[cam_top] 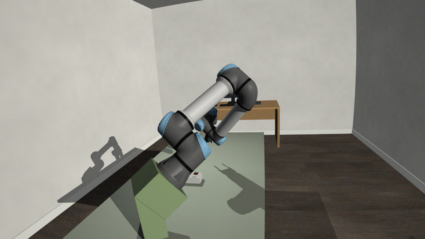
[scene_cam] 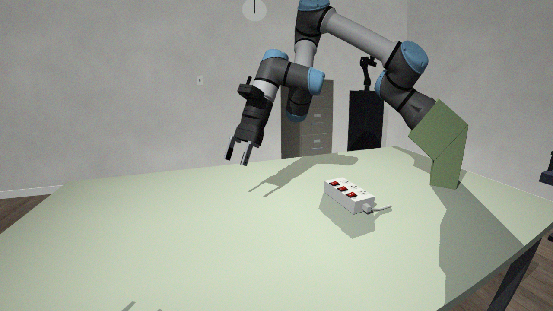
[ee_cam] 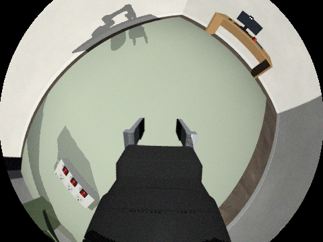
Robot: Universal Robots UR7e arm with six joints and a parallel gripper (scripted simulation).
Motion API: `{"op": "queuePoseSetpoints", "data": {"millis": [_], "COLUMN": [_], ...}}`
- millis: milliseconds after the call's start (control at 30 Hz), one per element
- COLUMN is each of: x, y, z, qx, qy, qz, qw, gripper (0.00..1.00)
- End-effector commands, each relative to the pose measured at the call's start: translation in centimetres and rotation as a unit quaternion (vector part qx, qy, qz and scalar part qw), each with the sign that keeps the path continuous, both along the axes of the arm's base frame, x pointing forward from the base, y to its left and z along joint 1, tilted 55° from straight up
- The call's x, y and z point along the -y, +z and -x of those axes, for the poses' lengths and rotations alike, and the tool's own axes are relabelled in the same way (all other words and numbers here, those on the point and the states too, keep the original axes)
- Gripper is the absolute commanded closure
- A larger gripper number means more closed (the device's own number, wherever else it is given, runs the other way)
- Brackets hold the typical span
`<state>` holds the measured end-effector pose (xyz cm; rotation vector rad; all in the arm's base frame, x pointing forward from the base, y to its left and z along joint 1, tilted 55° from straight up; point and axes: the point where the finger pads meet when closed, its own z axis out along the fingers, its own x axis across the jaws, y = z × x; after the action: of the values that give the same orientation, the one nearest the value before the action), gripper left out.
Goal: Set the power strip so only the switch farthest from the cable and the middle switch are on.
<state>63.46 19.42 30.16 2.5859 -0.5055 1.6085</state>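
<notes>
A white power strip (cam_top: 195, 179) (scene_cam: 341, 200) (ee_cam: 69, 190) lies flat on the pale green table (scene_cam: 173, 239) (ee_cam: 161, 81), right way up, with three red rocker switches. In the exterior view the far switch (scene_cam: 334, 183), the middle switch (scene_cam: 342, 188) and the switch nearest the cable (scene_cam: 351, 194) sit in a row beside the sockets. Their tilt is too small to tell surely. The cable (scene_cam: 382, 207) leaves the near right end. My gripper (scene_cam: 236, 156) (ee_cam: 160, 124) is open and empty, high above the table, left of the strip in the exterior view, touching nothing.
The green angled pedestal (scene_cam: 444, 154) (cam_top: 160, 193) carries the arm's base behind and right of the strip in the exterior view. A wooden desk (cam_top: 252, 113) (ee_cam: 242, 37) with a monitor stands beyond the table. A filing cabinet (scene_cam: 316, 131) and a black cabinet (scene_cam: 365, 119) stand beyond the table in the exterior view.
</notes>
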Motion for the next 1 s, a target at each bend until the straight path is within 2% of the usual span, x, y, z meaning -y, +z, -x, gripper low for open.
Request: {"op": "queuePoseSetpoints", "data": {"millis": [0,33,67,133,167,200,267,400,433,500,533,600,633,733,833,967], "x": [0.2,0.3,0.3,0.5,0.5,0.6,0.6,1.2,1.2,1.5,1.5,1.9,1.9,2.5,2.5,3.3], "y": [-2.9,-3.7,-3.7,-5.2,-5.2,-6.0,-6.0,-8.8,-8.8,-10.1,-10.1,-11.4,-11.4,-13.0,-13.0,-15.0], "z": [1.3,1.7,1.7,2.5,2.5,2.9,2.9,4.7,4.7,5.6,5.6,6.6,6.6,8.0,8.0,9.9], "qx": [-0.044,-0.056,-0.056,-0.082,-0.082,-0.095,-0.095,-0.147,-0.147,-0.172,-0.172,-0.197,-0.197,-0.232,-0.232,-0.275], "qy": [0.029,0.038,0.038,0.056,0.056,0.065,0.065,0.105,0.105,0.125,0.125,0.145,0.145,0.176,0.176,0.216], "qz": [0.09,0.113,0.113,0.16,0.16,0.182,0.182,0.27,0.27,0.311,0.311,0.35,0.35,0.404,0.404,0.468], "qw": [0.995,0.991,0.991,0.982,0.982,0.976,0.976,0.946,0.946,0.926,0.926,0.904,0.904,0.867,0.867,0.811], "gripper": [0.0,0.0,0.0,0.0,0.0,0.0,0.0,0.0,0.0,0.0,0.0,0.0,0.0,0.0,0.0,0.0]}}
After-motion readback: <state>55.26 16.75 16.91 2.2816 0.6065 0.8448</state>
